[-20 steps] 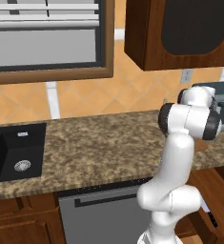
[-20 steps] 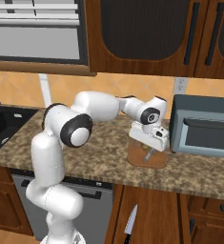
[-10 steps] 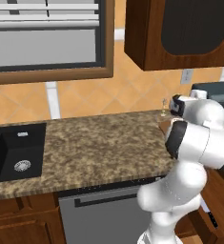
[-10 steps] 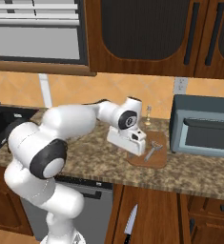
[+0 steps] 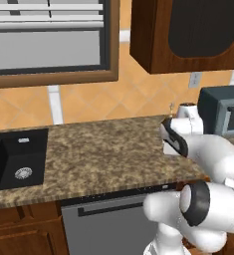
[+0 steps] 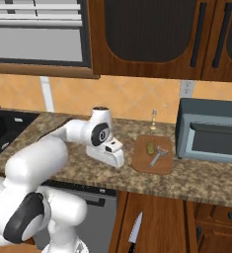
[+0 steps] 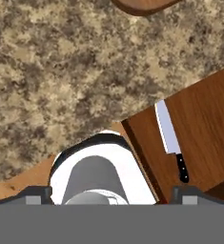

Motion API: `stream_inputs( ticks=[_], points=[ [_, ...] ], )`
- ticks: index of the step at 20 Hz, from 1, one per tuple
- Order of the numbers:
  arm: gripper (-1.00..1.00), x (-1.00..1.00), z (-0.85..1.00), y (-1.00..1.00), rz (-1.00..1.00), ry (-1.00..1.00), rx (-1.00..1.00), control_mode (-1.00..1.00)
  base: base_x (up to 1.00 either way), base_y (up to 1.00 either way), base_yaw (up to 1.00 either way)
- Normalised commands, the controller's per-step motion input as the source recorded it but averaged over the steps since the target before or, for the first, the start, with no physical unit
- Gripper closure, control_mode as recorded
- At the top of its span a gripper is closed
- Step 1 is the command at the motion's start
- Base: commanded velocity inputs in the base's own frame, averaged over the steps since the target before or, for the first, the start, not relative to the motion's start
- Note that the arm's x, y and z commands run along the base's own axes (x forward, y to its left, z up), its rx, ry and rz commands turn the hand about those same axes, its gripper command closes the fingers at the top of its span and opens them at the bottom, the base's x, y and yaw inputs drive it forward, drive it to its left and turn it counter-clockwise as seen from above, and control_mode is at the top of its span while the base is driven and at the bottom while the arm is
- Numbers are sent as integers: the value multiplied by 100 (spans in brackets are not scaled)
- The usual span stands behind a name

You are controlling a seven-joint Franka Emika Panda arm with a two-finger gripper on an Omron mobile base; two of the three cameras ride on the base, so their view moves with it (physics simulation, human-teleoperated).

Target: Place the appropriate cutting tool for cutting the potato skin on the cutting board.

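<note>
The reddish-brown cutting board (image 6: 147,165) lies on the counter left of the microwave. On it rest the small olive-brown potato (image 6: 150,147) and a grey metal peeler (image 6: 159,156) just right of it. My gripper (image 6: 117,159) hangs low over the granite a short way left of the board, open and holding nothing. In the hand view the fingertips (image 7: 36,194) stand wide apart, and a curved edge of the cutting board (image 7: 142,5) shows at the top. A black-handled knife (image 7: 171,139) lies below the counter edge against brown wood; the same knife (image 6: 135,232) shows by the lower cabinets.
The grey microwave (image 6: 211,134) stands right of the board, with a small shaker (image 6: 153,120) behind the board at the wall. A black sink (image 5: 14,160) is set into the counter far left. Dark wall cabinets (image 6: 157,37) hang above.
My hand has drawn back leftward from over the cutting board and the arm has folded toward the base. The peeler and potato stay on the board.
</note>
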Motion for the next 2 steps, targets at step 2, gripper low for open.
stream_inputs(
  ticks=[2],
  points=[
    [-100,-52,-14,60,0,-14,-14,-100,0,0,0]
  ],
)
